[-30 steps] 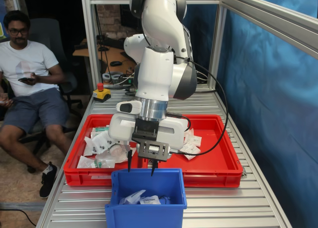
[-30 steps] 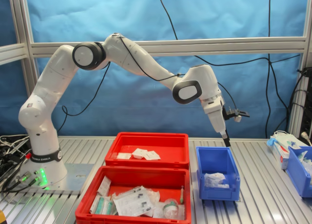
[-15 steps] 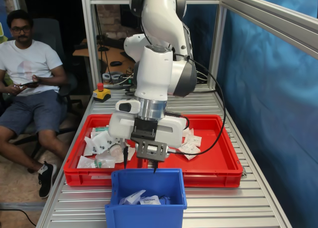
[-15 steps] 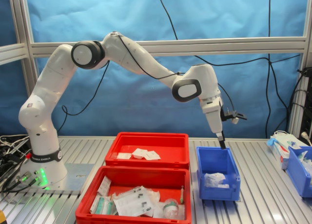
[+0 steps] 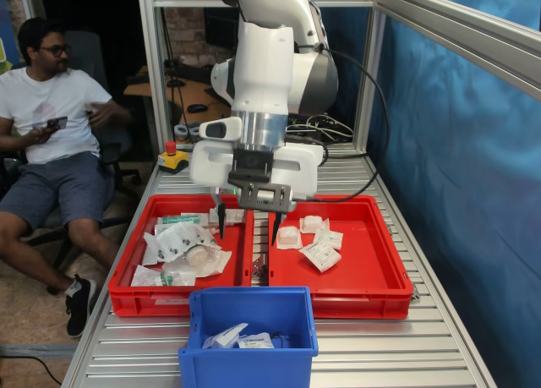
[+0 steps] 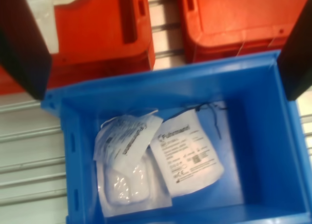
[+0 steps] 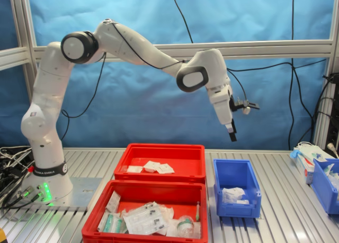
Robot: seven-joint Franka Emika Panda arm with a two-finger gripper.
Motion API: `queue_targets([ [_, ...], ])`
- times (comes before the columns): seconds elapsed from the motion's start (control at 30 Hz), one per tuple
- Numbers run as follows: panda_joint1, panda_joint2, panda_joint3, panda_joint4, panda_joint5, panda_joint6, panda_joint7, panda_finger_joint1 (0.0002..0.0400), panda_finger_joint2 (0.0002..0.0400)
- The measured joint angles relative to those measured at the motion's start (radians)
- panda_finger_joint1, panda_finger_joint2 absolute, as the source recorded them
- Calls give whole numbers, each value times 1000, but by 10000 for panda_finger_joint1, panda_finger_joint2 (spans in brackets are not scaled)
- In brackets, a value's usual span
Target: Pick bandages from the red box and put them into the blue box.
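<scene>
— Where are the remaining bandages (image 5: pixel 311 238) lying from the gripper (image 5: pixel 247 226)?

— In the first exterior view, right of and below it, on the red box (image 5: pixel 372 280) floor, beyond the blue box (image 5: pixel 250 351). Fingers are spread, gripping nothing.

— Their look?

— Small flat white squarish packets, clustered and touching, lying at varied angles.

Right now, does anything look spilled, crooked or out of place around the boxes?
Nothing stands out. The bandages lie inside the blue box, the rest sit in the red box, and the open pincer hangs empty above.
</scene>
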Motion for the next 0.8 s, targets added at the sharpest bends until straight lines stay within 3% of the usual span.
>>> queue_targets([
  [0.2, -38, -77, 58, -40, 0, -33, 0, 400, 400],
  [0.6, -158, -186, 210, -79, 0, -206, 0, 400, 400],
  [0.8, -209, -236, 270, -111, 0, -243, 0, 400, 400],
])
